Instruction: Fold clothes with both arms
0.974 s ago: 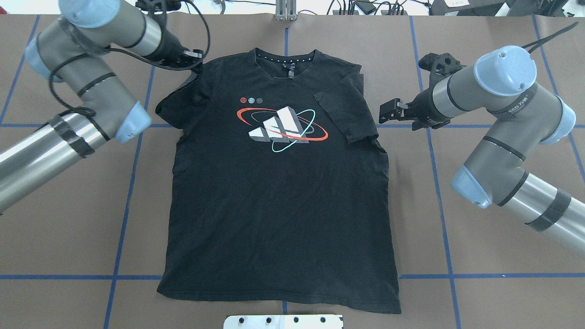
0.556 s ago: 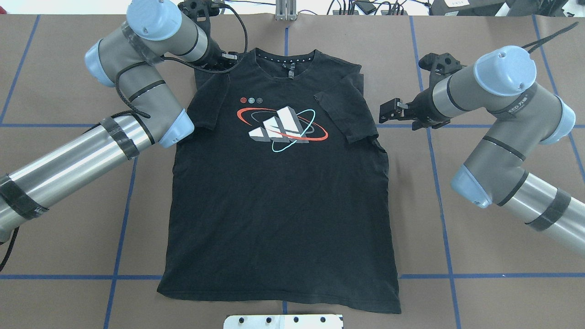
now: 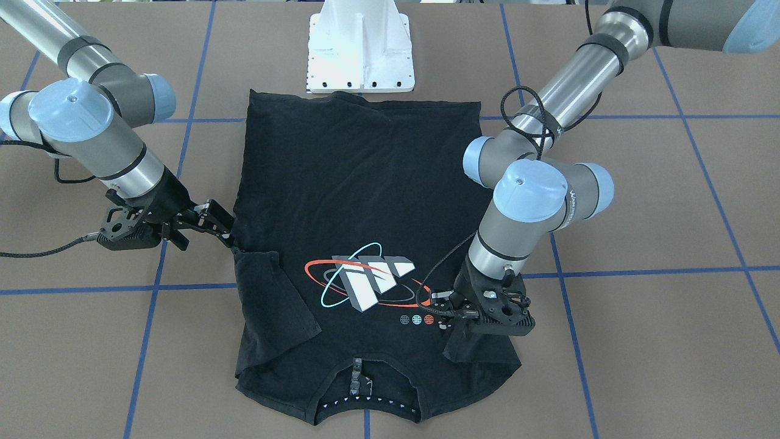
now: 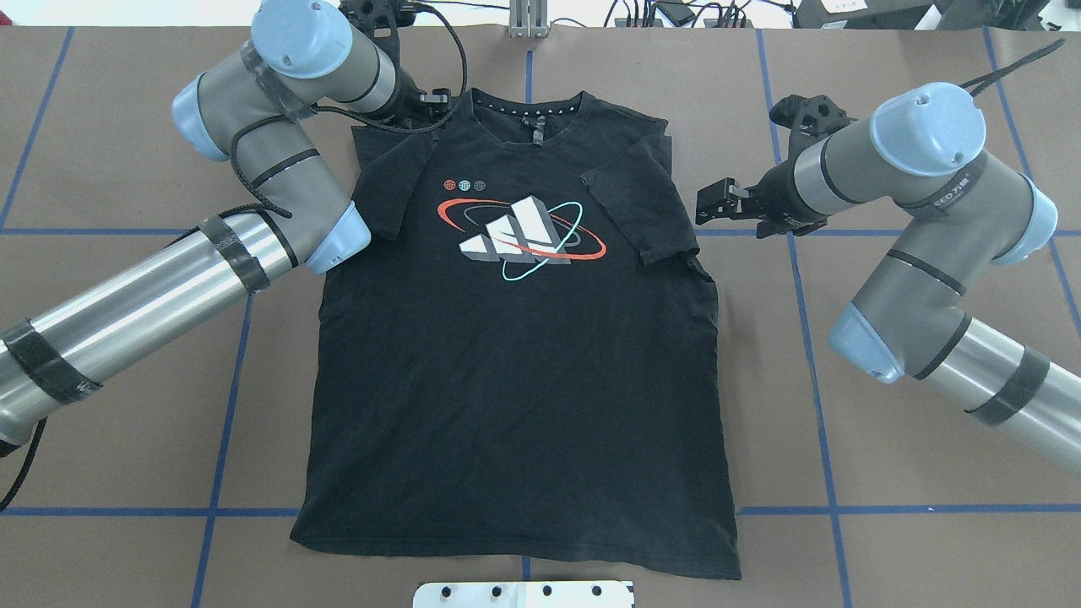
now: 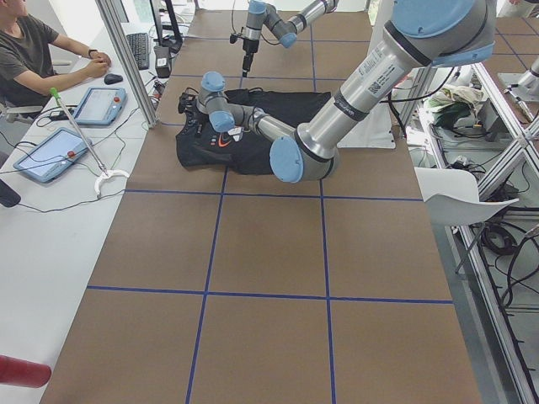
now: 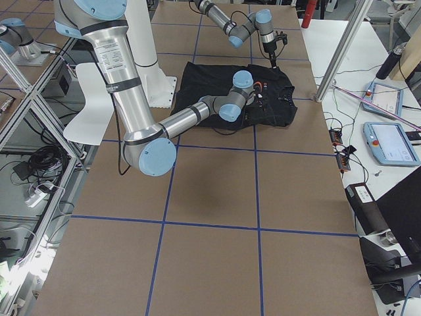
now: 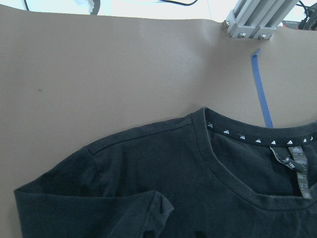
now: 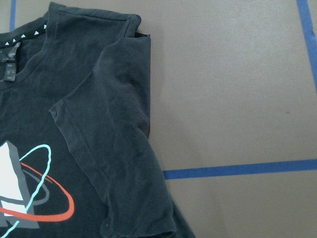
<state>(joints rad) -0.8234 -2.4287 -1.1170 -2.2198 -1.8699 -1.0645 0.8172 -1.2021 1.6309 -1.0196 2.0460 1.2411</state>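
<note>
The left claw (image 4: 432,97) is hovering over the shoulder of the t-shirt (image 4: 524,380), just beside the collar (image 4: 528,118) and toward the tabletop's far edge. Its fingers are mostly hiding behind the wrist, so I cannot tell how far apart they are standing or whether they are pinching any cloth; the left wrist view is showing fabric and bare tabletop. The right claw (image 4: 709,203) is standing with its two black fingers spread apart and gripping nothing, just beside the right sleeve (image 4: 642,207). From overhead a strip of bare tabletop (image 4: 887,507) is showing between them. The shirt is lying flat in the middle of the tabletop, hem toward the robot's edge near the white base plate (image 3: 361,55). Its soft, matte black knit is wrinkling faintly. Both short sleeves are lying turned inward over the chest, the left sleeve (image 4: 384,181) forming a blunt flap. The print (image 4: 519,230) is facing up, with red and teal rings looping round slanted white-grey blocks. Tiny white triangles are running along the inside of the rounded collar. The tabletop is wearing a dull brown covering crossed by blue tape lines (image 4: 815,380). The left arm (image 4: 152,295) and right arm (image 4: 920,253) are showing smooth grey-silver tubes with light-blue caps.
</note>
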